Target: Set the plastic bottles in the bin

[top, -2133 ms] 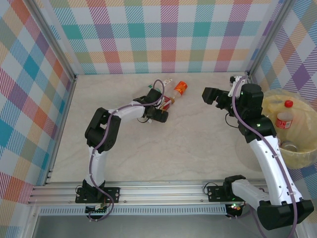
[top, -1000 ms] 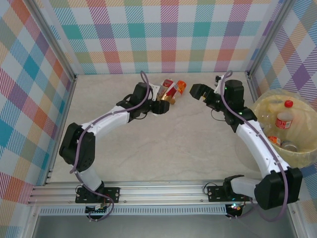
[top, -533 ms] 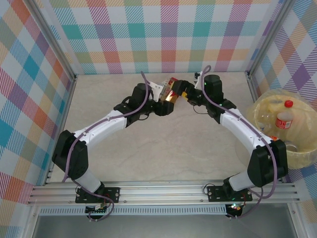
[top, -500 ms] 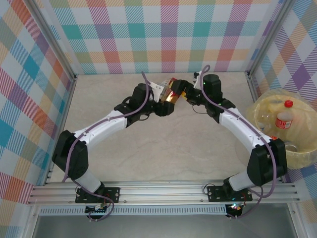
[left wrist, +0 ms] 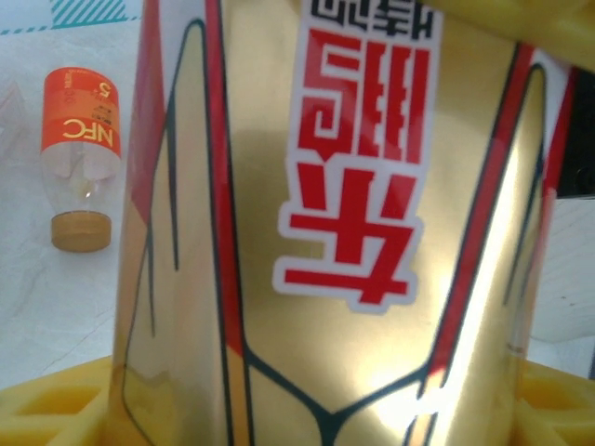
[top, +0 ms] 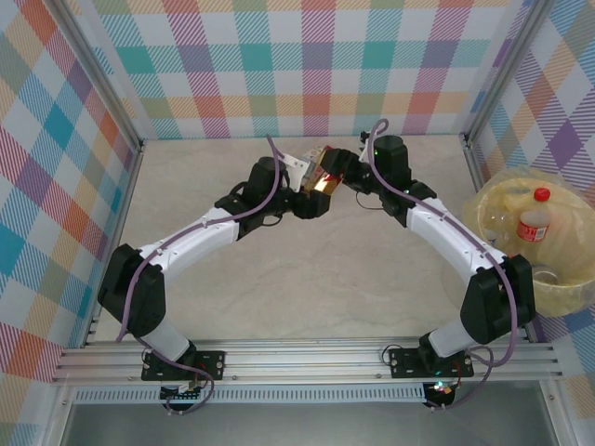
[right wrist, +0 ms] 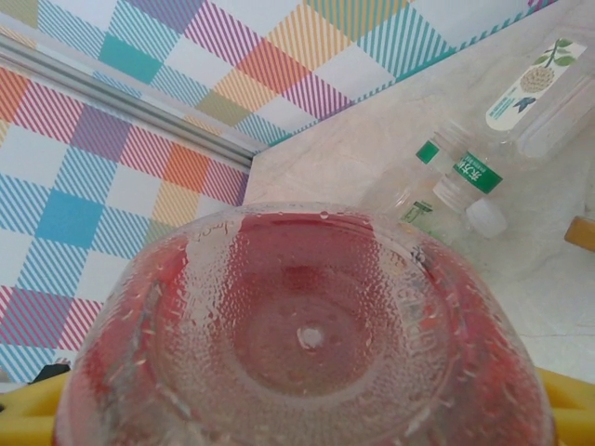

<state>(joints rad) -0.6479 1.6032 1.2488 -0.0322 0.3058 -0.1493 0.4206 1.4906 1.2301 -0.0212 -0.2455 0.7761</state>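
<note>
1. You have both arms reaching to one spot well left of the bin (top: 507, 190), close to the back wall (top: 307, 74). There the left tool (top: 313, 184) and the right tool (top: 340, 173) meet around the red-and-gold bottle (left wrist: 353, 186).
2. Left tool: the bottle's label stands between its yellow fingers (left wrist: 46, 409). You cannot tell from the views whether they are clamped or slack.
3. Right tool: the bottle's round base (right wrist: 307, 334) sits just in front of its wrist camera, with yellow finger edges low at both sides. Whether it is gripping cannot be told either.
4. The bin stands at the worktop's right edge, and a red-capped bottle (top: 535, 221) is upright inside it.
5. Open worktop (top: 325, 279) runs from the held bottle toward the bin, crossed by the right arm's forearm.
6. Beside the handover spot an orange-label bottle (left wrist: 82, 139) lies on its side. A green-label bottle (right wrist: 465, 177) and another clear bottle (right wrist: 548, 88) lie near the wall's foot, far from the bin.
</note>
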